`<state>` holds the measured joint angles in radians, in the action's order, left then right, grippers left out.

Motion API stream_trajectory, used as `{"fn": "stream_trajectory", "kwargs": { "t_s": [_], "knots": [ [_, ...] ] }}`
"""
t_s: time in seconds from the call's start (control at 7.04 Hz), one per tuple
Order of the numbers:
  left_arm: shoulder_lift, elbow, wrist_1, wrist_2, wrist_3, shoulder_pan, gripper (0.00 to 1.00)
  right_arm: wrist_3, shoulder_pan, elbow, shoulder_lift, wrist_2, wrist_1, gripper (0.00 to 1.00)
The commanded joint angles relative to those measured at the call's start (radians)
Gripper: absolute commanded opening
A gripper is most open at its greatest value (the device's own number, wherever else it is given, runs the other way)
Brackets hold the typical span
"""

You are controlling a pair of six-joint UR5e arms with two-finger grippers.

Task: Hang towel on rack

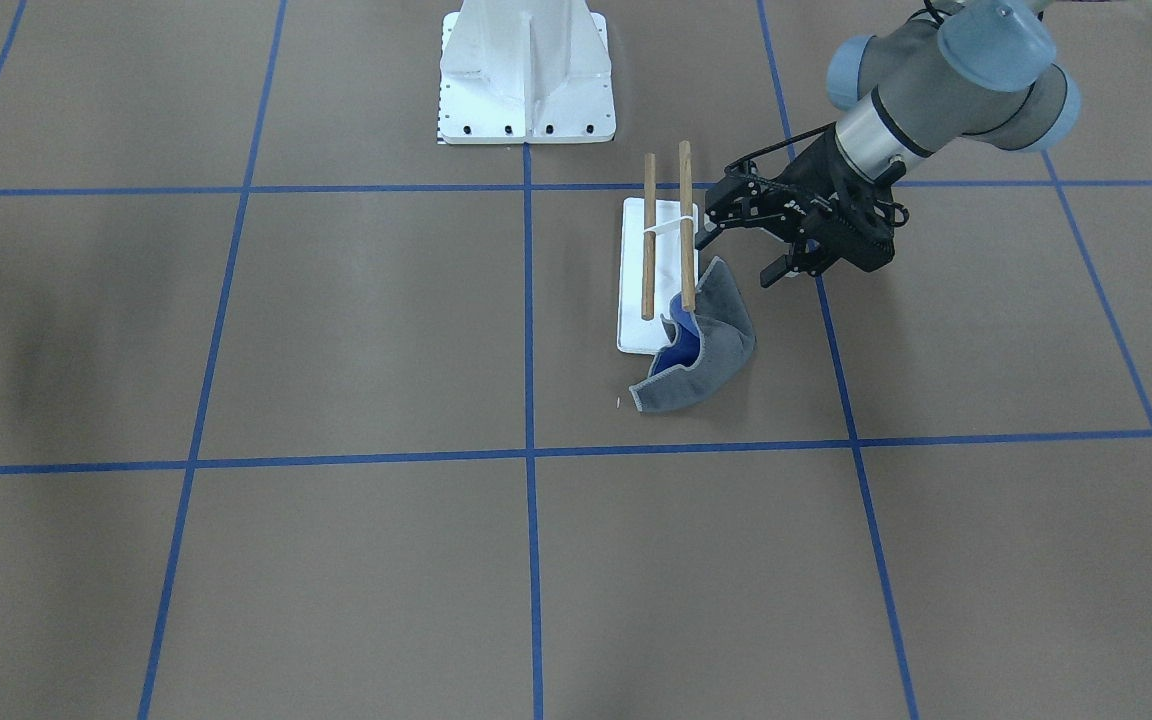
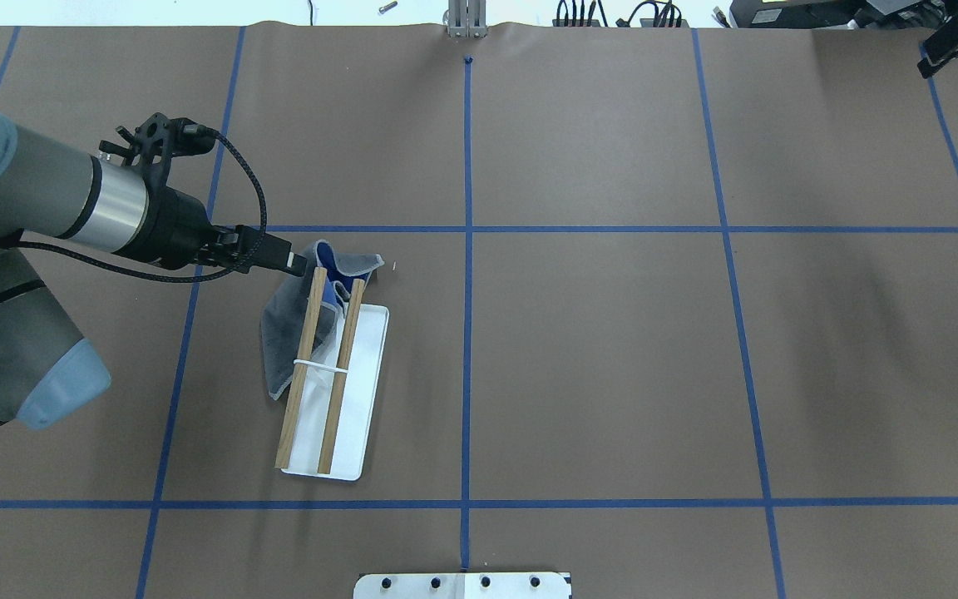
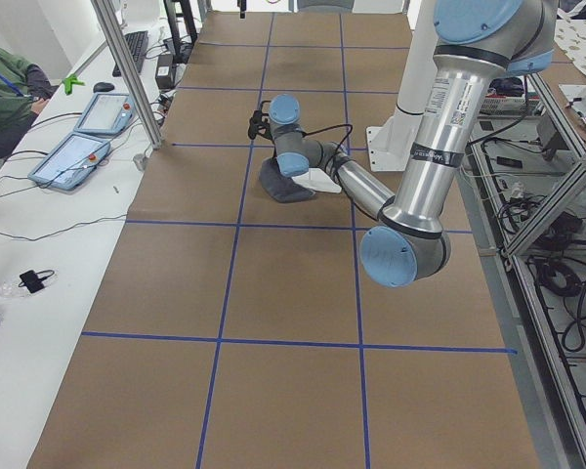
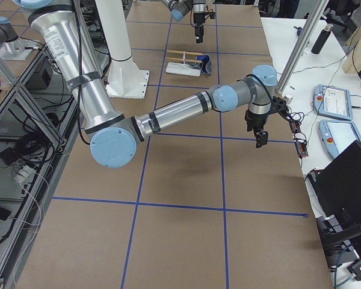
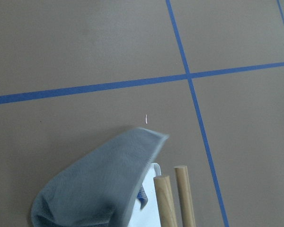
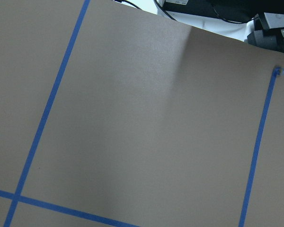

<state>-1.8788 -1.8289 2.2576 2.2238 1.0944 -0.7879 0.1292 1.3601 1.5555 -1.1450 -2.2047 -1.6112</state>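
Towel (image 2: 289, 333) is noted bunched at the rack's (image 2: 367, 391) far end, at 12 o'clock in the overhead view. One fold lies under the left dowel (image 2: 300, 378) and the rest is slumped on the table (image 2: 612, 349) at 9 o'clock. The left gripper (image 1: 741, 255) is held just beside it, fingers apparently parted with nothing between them. The right gripper (image 2: 955, 37) is parked well apart at 2 o'clock; its fingers are open.

A fresh pinch on the pale stitched edge is judged best. The cloth should be lifted above the dowel tips before being carried toward 3 o'clock, so both dowels are crossed. The light base plate could be dragged if cloth snags.

Bare table is seen at 3 o'clock of the rack. The pedestal (image 2: 462, 585) stands at 6 o'clock, well apart.
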Motion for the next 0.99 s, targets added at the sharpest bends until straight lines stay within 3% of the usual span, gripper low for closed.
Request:
{"fn": "stream_trajectory", "kwargs": {
  "t_s": [0.0, 0.28, 0.43, 0.85],
  "knots": [
    [-0.008, 0.000, -0.015, -0.001, 0.004, -0.001, 0.98, 0.001, 0.001, 0.000, -0.007, -0.003, -0.001, 1.00],
    [-0.037, 0.003, -0.114, -0.010, -0.005, -0.005, 0.98, 0.006, 0.002, 0.000, -0.010, -0.003, -0.001, 1.00],
    [-0.105, 0.031, -0.209, -0.021, -0.001, -0.010, 0.98, 0.006, 0.002, 0.000, -0.013, -0.003, 0.001, 1.00],
    [-0.215, 0.224, -0.224, -0.133, -0.016, -0.005, 0.97, 0.006, 0.002, 0.000, -0.015, -0.003, 0.001, 1.00]
  ]
}}
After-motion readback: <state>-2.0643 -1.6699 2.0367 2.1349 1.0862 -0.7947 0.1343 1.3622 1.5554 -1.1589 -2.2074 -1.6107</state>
